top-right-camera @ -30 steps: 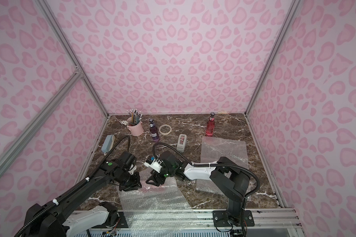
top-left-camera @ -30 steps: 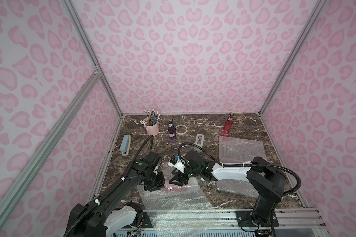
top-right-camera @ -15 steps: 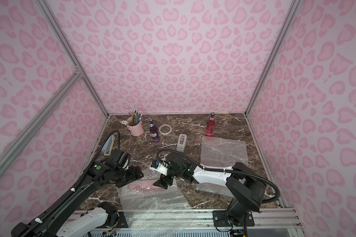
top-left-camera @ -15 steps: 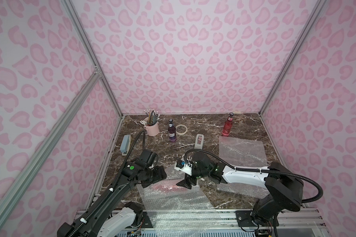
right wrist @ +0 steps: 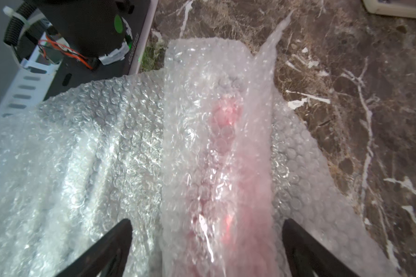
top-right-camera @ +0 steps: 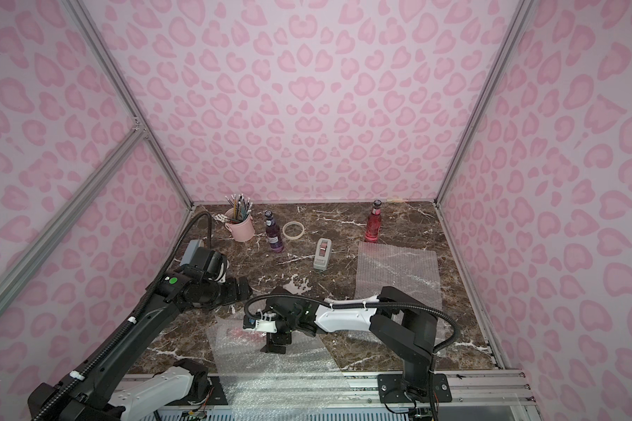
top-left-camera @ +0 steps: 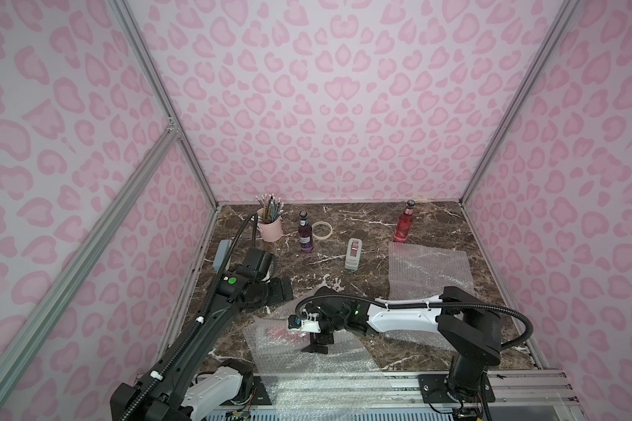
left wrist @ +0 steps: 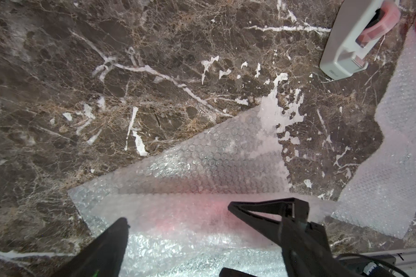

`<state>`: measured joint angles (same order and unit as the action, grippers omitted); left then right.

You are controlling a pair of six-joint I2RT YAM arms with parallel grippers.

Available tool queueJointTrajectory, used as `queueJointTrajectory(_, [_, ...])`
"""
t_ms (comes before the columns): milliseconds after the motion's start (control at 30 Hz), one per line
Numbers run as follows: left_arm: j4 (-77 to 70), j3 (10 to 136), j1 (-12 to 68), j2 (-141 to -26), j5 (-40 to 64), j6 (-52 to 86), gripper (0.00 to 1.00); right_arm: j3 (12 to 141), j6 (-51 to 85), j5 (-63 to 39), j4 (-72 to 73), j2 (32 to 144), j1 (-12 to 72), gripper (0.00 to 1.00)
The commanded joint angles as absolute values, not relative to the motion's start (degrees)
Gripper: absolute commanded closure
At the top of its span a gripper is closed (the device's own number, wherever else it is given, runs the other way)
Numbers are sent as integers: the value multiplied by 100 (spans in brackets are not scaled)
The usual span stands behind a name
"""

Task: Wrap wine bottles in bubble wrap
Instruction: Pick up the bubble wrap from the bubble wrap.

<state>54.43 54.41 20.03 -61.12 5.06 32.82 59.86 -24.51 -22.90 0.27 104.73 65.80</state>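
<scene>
Near the front edge of the table (top-left-camera: 362, 218), both top views: pink bottle (top-left-camera: 280, 331) lies on its side, folded into a bubble wrap sheet (top-left-camera: 307, 368). Most of that sheet trails loose toward the front rail. Right gripper (top-left-camera: 316, 344) sits over the roll with its fingers pointing down. Left gripper (top-left-camera: 285, 288) hangs to one side, apart from the roll. Purple bottle (top-left-camera: 306, 237) and red bottle (top-left-camera: 403, 227) stand upright at the back, unwrapped. Spare sheet (top-left-camera: 427, 269) lies flat beside the red one.

Left wrist: left gripper (left wrist: 177, 213) has its jaws spread wide and holds nothing. The bottle shows as a pink blur under the wrap, and a single-layer flap lies on the marble beyond it.

Right wrist: right gripper (right wrist: 207, 221) also has its jaws spread, one on each side of the roll with a gap at each, so it has no grip. The cover over the bottle looks thin, and the loose bulk of the sheet lies off to one side.

Judgement: the step in hand looks like taking a fresh hold to carry on rolling.
- Close gently across the body of the bottle, not the neck.
- Keep the wrap snug against the glass.
- Move both ends together so the tube doesn't skew.
- Roll toward the loose bulk of the sheet.
- Round glass in slick plastic may slide out of an open end.
</scene>
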Motion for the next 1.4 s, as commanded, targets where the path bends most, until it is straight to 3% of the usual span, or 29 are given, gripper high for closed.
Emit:
queueJointTrajectory(0, [5184,5393,1879,-6181,823,2986,1,6196,-2664,-1759,-243,10734,6679,1])
queueJointTrajectory(267, [5037,5226,1717,-6245,995,2830,1,6478,-2713,-1267,-461,11129,6791,14])
queueJointTrajectory(467, [4966,5164,1696,-6326,1099,2782,1,6574,-2561,-1314,-559,11116,6752,39])
queueJointTrajectory(633, [4974,5266,1688,-6365,1082,2729,1,6374,-2300,-1715,-253,10556,6624,47])
queueJointTrajectory(900, [5173,5660,1672,-6351,820,2603,1,5916,-1993,-2079,-189,9631,6363,51])
queueJointTrajectory(1067, [5288,5988,1661,-6252,658,2623,1,5355,-1706,-1796,-441,9024,5955,53])
queueJointTrajectory(1367, [4624,5583,1753,-6529,1396,3021,1,4632,-398,-1159,-901,7713,4295,56])
